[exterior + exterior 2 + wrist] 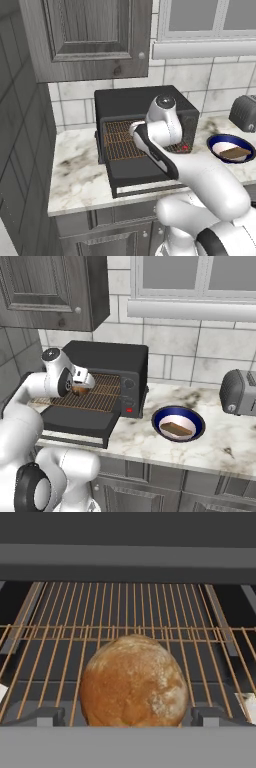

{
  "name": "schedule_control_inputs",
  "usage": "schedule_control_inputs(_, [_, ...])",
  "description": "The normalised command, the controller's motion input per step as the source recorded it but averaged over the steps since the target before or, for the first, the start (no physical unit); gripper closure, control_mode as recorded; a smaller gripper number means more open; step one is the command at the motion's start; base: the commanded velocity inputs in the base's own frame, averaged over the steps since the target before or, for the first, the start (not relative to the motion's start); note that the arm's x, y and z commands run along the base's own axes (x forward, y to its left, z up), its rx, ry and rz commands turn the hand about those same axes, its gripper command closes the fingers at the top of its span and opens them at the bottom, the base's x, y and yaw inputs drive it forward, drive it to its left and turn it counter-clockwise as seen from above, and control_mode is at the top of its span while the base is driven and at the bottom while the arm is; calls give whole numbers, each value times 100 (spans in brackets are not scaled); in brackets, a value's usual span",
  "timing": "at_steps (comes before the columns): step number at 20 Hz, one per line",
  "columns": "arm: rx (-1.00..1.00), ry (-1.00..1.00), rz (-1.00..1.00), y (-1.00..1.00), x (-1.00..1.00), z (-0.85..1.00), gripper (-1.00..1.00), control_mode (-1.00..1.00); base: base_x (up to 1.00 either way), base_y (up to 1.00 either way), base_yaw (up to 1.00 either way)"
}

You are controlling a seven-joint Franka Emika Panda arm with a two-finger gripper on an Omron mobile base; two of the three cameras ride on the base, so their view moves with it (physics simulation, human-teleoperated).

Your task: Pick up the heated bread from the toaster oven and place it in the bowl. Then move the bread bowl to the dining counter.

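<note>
Tool reached into toaster oven, mostly hidden behind wrist in left base view. Fingers stood wide either side of round brown loaf, not touching, loaf resting on copper rack. Loaf's near edge cut off. Oven door dropped open on marbled table. Bowl sat right of oven, tan slice inside. Grey slot toaster further right, partly cropped.
</note>
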Motion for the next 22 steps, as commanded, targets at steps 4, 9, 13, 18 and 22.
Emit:
schedule_control_inputs(4, [0,0,0,0,19,-15,-100,-100,0,0,0])
schedule_control_inputs(9, [0,0,0,0,8,-14,-100,-100,0,0,0])
schedule_control_inputs(13, [0,1,0,5,5,-2,100,-100,0,0,0])
schedule_control_inputs(18, [0,0,0,-3,-13,0,100,-100,0,0,0])
schedule_control_inputs(22, [1,0,0,-21,-38,3,100,-100,0,0,0])
